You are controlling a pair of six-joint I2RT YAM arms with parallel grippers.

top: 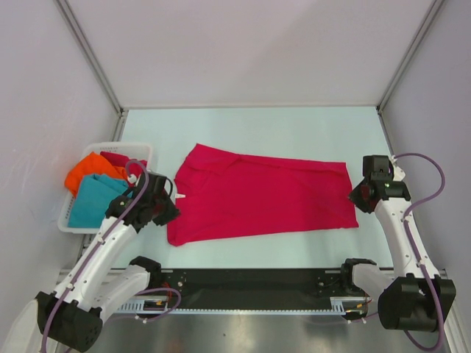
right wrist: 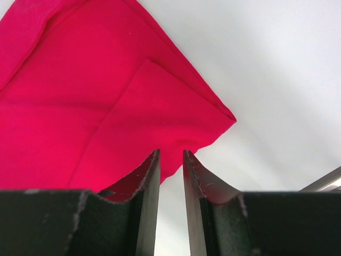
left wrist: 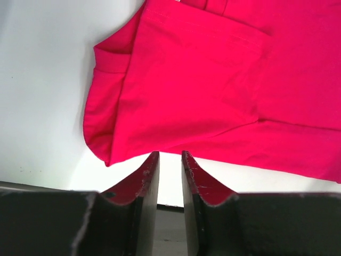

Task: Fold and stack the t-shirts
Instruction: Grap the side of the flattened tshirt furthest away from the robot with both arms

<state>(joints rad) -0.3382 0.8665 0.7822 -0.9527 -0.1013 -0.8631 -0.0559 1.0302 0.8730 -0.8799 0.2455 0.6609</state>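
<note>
One red shirt lies flat mid-table, folded into a long strip running L to R. L gripper sits at the strip's near-left corner, jaws parted just a crack, nothing btwn them. Cloth edge is just past the tips, and I see bare table in the gap. R gripper is at the strip's right-hand corner, jaws also slightly apart, holding nothing. One finger overlaps the cloth in wrist view; can't tell if it touches. White basket at table's left edge holds orange shirt, teal shirt and 2nd red shirt, bunched together.
</note>
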